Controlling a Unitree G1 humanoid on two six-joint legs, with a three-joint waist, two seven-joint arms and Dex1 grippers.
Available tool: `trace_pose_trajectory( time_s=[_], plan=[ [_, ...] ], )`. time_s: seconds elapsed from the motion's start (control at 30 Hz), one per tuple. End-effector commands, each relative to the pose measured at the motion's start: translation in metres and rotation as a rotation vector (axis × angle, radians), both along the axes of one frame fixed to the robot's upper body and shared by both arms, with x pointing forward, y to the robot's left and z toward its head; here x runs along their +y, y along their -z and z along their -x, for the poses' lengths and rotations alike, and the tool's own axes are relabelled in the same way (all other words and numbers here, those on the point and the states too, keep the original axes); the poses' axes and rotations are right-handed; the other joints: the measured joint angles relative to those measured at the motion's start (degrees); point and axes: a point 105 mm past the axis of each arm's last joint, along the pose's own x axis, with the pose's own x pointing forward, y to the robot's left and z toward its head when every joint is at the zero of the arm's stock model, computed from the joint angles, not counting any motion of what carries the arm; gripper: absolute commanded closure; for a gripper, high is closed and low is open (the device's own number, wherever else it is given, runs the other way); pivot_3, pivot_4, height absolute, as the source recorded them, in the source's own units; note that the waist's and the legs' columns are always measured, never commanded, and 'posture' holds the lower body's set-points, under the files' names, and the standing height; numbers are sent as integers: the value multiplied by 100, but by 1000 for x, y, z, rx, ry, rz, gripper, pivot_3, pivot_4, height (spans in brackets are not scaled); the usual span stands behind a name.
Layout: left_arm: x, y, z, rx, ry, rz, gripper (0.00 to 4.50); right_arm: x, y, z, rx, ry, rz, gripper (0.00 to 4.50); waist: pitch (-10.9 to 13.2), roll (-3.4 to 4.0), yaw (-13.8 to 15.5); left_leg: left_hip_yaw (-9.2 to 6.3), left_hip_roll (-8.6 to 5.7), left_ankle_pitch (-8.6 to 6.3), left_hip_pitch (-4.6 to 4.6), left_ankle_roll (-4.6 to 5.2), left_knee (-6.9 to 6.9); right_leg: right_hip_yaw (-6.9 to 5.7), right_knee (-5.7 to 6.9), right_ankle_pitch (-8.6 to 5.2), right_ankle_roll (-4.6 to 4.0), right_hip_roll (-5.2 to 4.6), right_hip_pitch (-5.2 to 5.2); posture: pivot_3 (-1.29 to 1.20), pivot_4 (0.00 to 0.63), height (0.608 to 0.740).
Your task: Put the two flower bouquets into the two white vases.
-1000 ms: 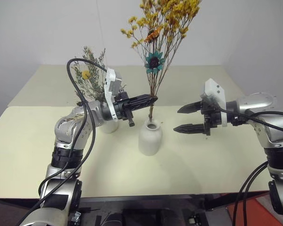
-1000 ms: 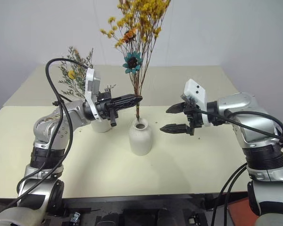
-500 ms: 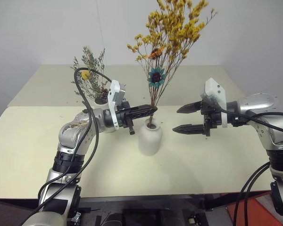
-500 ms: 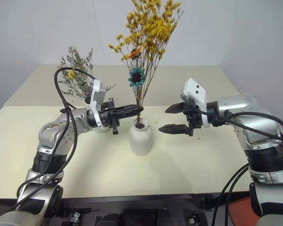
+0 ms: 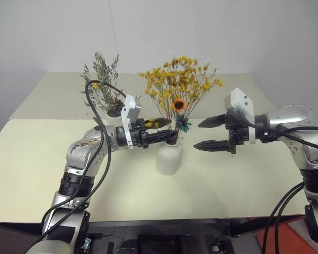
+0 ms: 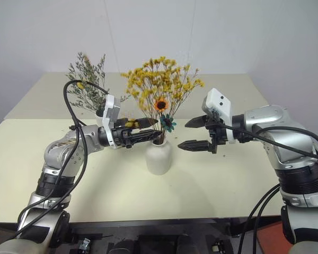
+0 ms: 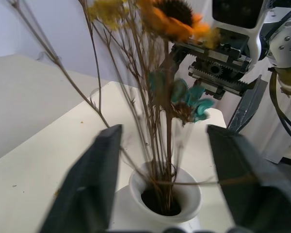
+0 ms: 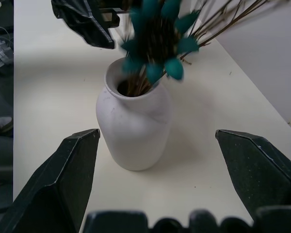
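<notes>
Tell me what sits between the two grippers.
The short white vase holding the yellow-orange bouquet stands between the left gripper and right gripper, seen in both eye views.

- A bare test room or lab, not a home.
- Plain white wall (image 5: 53,32) at 12 o'clock.
- Two plain cream tables (image 5: 26,159) pushed together, nothing homely around them.

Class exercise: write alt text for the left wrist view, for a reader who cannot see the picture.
Brown stems of the yellow-orange bouquet stand in the narrow mouth of the short white vase, between the open black fingers of the left gripper. An orange flower and a teal one sit higher on the stems, and the right gripper faces in from behind, above the pale table.
</notes>
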Motion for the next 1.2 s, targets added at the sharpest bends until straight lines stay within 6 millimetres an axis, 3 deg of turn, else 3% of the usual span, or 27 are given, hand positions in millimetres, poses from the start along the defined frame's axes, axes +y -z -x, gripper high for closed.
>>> trace_pose_trajectory(
  time_s=[0.03,0.07,0.2,0.37,0.8,1.2],
  plan=[
    [1,-7,9,-40,23,-19,333,-3,-12,2,-43,2,-20,0,0,0,-3,0,0,0,0,0,0,0,0,0,0,0,0,0,150,740],
    [3,-5,12,-54,22,-50,46,-3,-12,2,-43,3,-20,0,0,0,-5,0,0,0,1,0,0,0,0,0,0,0,0,0,150,740],
    [13,-2,19,-73,-15,-120,13,-5,-12,3,-43,6,-19,0,0,0,-26,1,2,-1,2,1,0,2,1,-1,1,1,0,0,150,740],
    [50,2,30,-96,-112,-222,13,-7,-10,3,-37,8,-23,0,0,1,-34,1,4,-1,4,1,0,2,1,-6,8,3,-1,0,150,740],
    [124,-17,43,-186,-410,-282,13,-23,-9,2,-12,37,-46,0,1,1,1,3,7,-1,2,1,0,0,-4,-14,20,2,0,0,150,740],
    [160,-22,77,-208,-530,-319,13,-42,-6,8,-23,86,-44,0,1,1,-6,12,13,-1,8,2,-1,1,-5,-20,22,3,1,0,150,740]
  ],
)
